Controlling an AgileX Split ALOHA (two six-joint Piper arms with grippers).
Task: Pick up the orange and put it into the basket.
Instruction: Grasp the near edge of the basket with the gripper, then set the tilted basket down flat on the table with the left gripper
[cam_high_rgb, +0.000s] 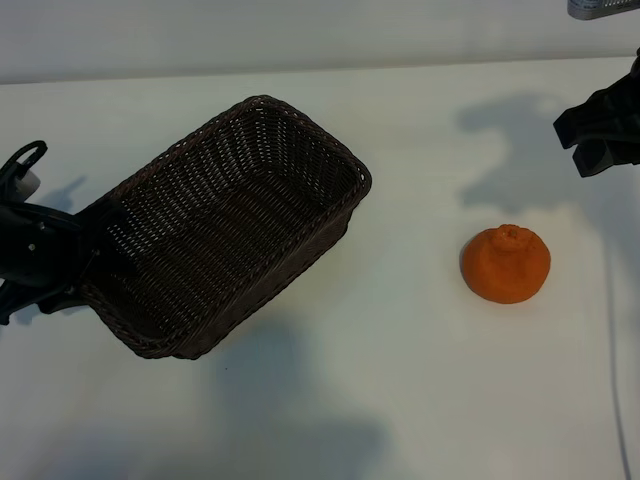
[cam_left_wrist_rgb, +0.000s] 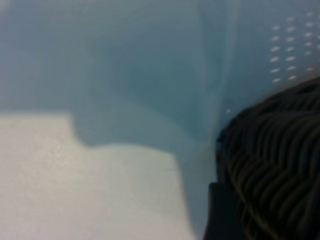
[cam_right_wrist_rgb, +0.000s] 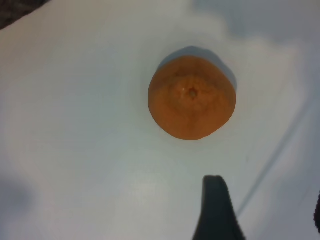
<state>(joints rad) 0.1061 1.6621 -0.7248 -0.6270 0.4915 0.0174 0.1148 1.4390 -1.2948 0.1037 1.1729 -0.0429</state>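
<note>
The orange (cam_high_rgb: 505, 263) sits knob-up on the white table at the right, untouched; the right wrist view shows the orange (cam_right_wrist_rgb: 192, 97) from straight above. My right gripper (cam_high_rgb: 598, 138) hovers beyond it near the far right edge, open and empty, with one dark finger (cam_right_wrist_rgb: 216, 210) short of the fruit. The dark woven basket (cam_high_rgb: 230, 225) rests on the table, its shadow cast toward the near side. My left gripper (cam_high_rgb: 62, 255) is closing on the basket's left end. The basket's braided rim (cam_left_wrist_rgb: 275, 165) shows at the lower right of the left wrist view beside a finger (cam_left_wrist_rgb: 220, 215).
A thin shadow (cam_high_rgb: 612, 350) runs along the table's right side, past the orange. Bare white tabletop (cam_high_rgb: 410, 350) separates basket and fruit. The table's far edge meets a pale wall (cam_high_rgb: 300, 40).
</note>
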